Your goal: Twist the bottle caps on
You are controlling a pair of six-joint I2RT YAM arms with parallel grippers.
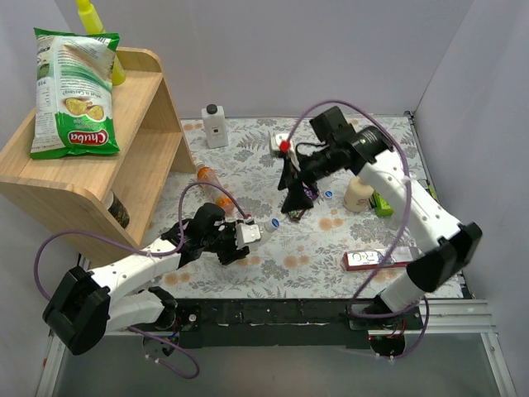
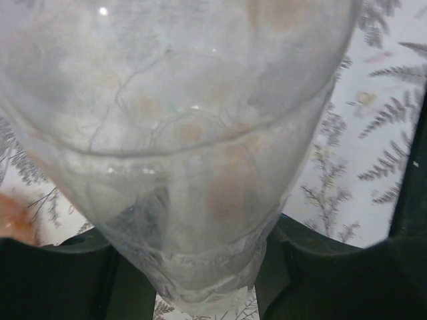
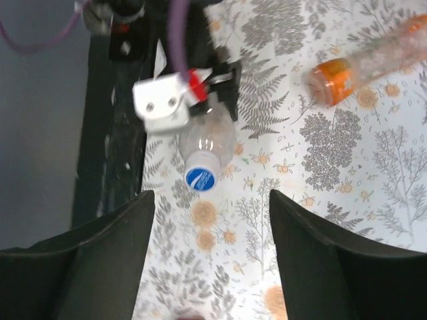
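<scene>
Toward the worktop's (image 1: 331, 248) near edge, a clear bottle (image 1: 263, 231) is pinched by the left fingers (image 2: 53, 280); the right fingers (image 3: 80, 267) are spread above its blue cap (image 3: 201, 178). Light, crushable walls are expected; the stiffer cap rim is better gripped.

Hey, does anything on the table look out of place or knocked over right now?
Yes. The orange bottle lies on its side near the wooden shelf, not upright, and a loose blue cap sits on the mat beside the cream bottle.
</scene>
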